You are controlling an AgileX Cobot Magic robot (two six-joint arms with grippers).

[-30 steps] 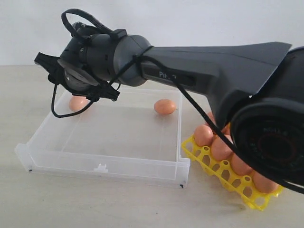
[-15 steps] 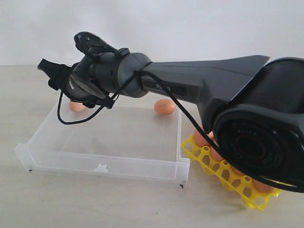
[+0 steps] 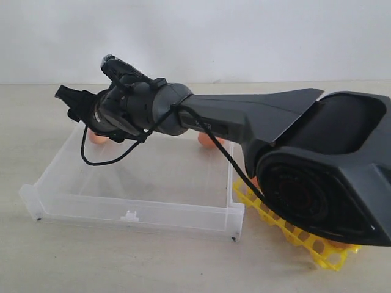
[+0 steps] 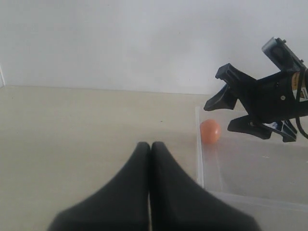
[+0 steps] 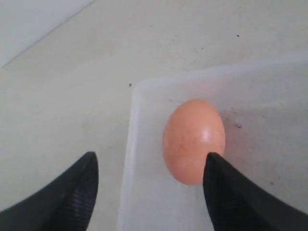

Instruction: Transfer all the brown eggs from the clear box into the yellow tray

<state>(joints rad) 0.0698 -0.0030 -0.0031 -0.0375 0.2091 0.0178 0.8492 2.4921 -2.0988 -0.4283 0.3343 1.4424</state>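
Plain white wall (image 3: 244, 36) at the back, pale beige table (image 3: 36, 256) under everything. On it sits the clear box (image 3: 134, 210), and the yellow tray (image 3: 317, 250) is just beside the box's right wall. The big dark right arm (image 3: 256, 122) reaches across and covers most of the tray. Only the near edge of the lattice shows, so whatever's in it is hard to make out.

Inside the box, one brown egg (image 5: 193, 141) lies in the far left corner. A second egg (image 3: 206, 141) sits by the box's far wall, half hidden behind the arm.

The right gripper (image 5: 151, 161) hangs at that far left corner with its fingers spread wide, holding nothing. Both fingers are still in the air above the corner, short of the egg.

The left gripper (image 4: 150, 147) is outside the box's left wall, over bare table, fingers pressed together and empty.
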